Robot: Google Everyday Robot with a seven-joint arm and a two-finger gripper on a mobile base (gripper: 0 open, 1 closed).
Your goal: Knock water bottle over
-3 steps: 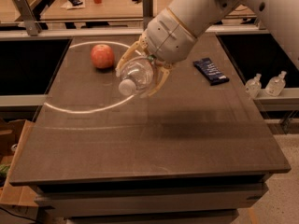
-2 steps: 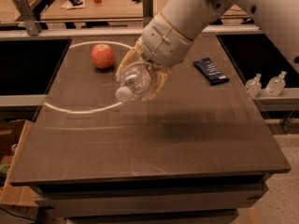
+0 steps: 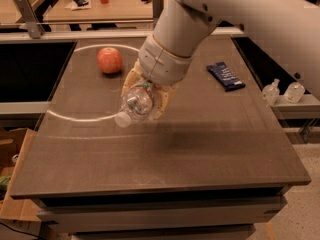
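Observation:
The water bottle (image 3: 136, 103), clear plastic with a white cap at its lower left end, lies tilted between my gripper's tan fingers (image 3: 162, 100). My gripper (image 3: 145, 96) is shut on it over the left middle of the dark table (image 3: 210, 149). The cap points down and towards the table's front left. I cannot tell whether the bottle touches the tabletop. The large white arm comes in from the upper right and hides the bottle's base end.
A red apple (image 3: 109, 60) sits at the back left of the table. A dark blue snack bar (image 3: 226, 76) lies at the back right. Two small clear pump bottles (image 3: 282, 91) stand on a ledge past the right edge. A cardboard box (image 3: 15, 184) sits on the floor at left.
The gripper with the bottle has moved down and towards the table's front left. The bottle's cap end now points lower.

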